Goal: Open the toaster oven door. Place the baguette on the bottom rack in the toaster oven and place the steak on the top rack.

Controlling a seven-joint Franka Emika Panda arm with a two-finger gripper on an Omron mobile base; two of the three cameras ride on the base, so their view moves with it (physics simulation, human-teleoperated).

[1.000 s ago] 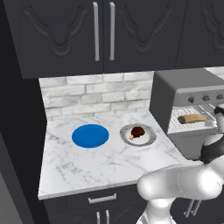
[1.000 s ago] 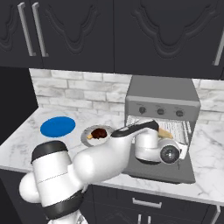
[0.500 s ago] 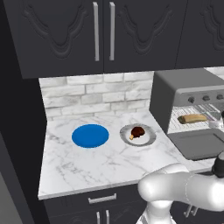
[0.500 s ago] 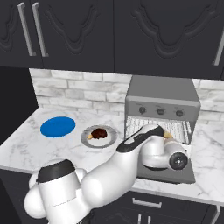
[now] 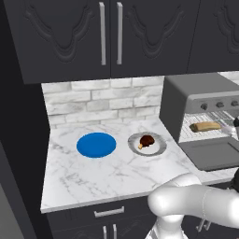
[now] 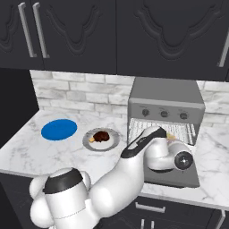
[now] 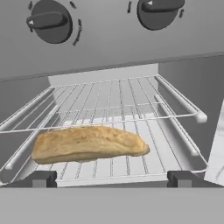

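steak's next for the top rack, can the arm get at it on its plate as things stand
Probably yes. The steak lies uncovered on its plate on open counter left of the toaster oven, nothing over it. The gripper, jaws open and empty, faces the baguette, so it must back out.

One baguette (image 7: pixel 87 144), one steak (image 5: pixel 147 140), perhaps two plates (image 5: pixel 96 144).

A: The toaster oven (image 5: pixel 198 105) looks matt grey metal, its racks (image 7: pixel 131 109) thin bright wire.

B: And the bench (image 5: pixel 93 172) is polished white marble; the baguette (image 7: pixel 87 144) has a rough, dull golden crust.
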